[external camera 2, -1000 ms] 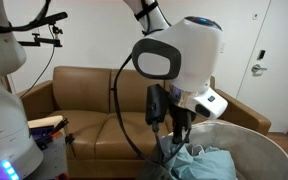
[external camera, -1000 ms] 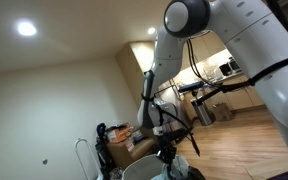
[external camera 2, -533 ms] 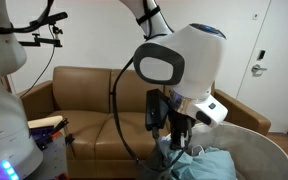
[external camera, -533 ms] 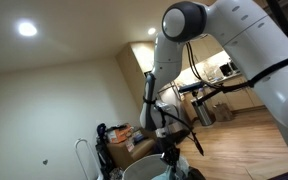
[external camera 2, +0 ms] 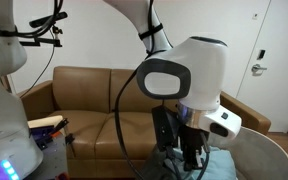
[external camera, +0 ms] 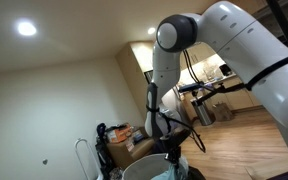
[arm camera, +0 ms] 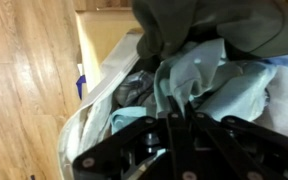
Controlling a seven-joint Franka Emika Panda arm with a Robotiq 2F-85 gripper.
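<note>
Three views, one moment.

In an exterior view, my arm (external camera: 174,60) reaches down under a pale ceiling. The gripper (external camera: 168,158) dips into the round bin (external camera: 142,170), and the jaws are hidden here.

In an exterior view, a brown couch (external camera 2: 84,95) with smooth, leathery cushions fills the background. The gripper (external camera 2: 191,158) sits low inside the white bin (external camera 2: 262,152), whose wall is curved, soft and matt.

Wrist view: the jaws stand together, their tips sunk in the teal cloth (arm camera: 199,85). This cloth lies crumpled near the top of the heap in the bin (arm camera: 92,100). Whether a fold is pinched between the jaws I cannot tell. A dark olive garment (arm camera: 219,25), thicker and creased, lies beyond it. The floor (arm camera: 24,80), in glossy wood planks, shows outside the rim.

Handling, as I judge it: the teal cloth is light, soft and limp, and not fragile. It will drape and may drag its neighbours along. It is best taken at a raised fold or bunched ridge, since the pads would slide on a flat stretch.
</note>
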